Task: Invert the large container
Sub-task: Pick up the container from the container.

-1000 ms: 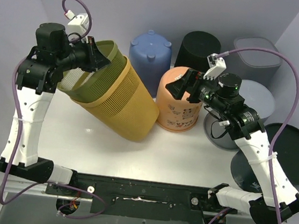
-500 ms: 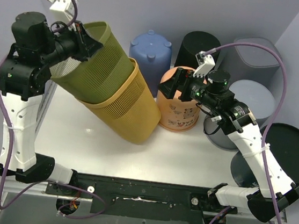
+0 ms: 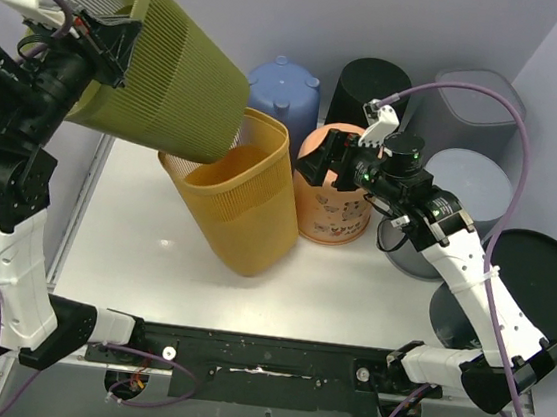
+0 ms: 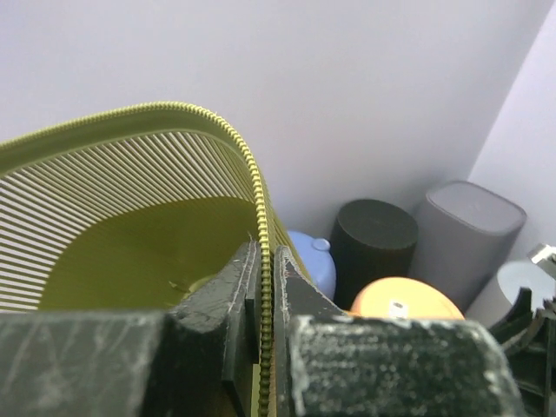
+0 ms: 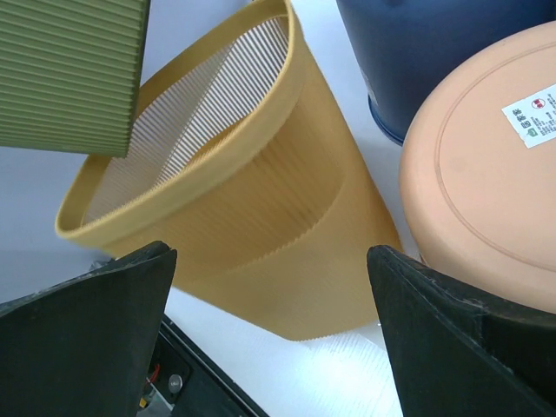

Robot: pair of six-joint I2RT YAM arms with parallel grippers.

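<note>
The large olive-green ribbed container hangs tilted in the air at the upper left, its base just over the mouth of a yellow ribbed container. My left gripper is shut on its rim; in the left wrist view the rim runs between the closed fingers of the gripper. The yellow container stands on the table, leaning slightly. My right gripper hovers open right of it, over the peach container's edge. Nothing lies between the fingers of this gripper.
An upturned peach container stands next to the yellow one. Behind are an upturned blue container, a black one and a grey bin. A round grey bin and a black lid sit at the right.
My left arm has raised the olive container up and to the left, out of the yellow one. The yellow container has swung more upright. The right gripper has shifted slightly left, still open.
</note>
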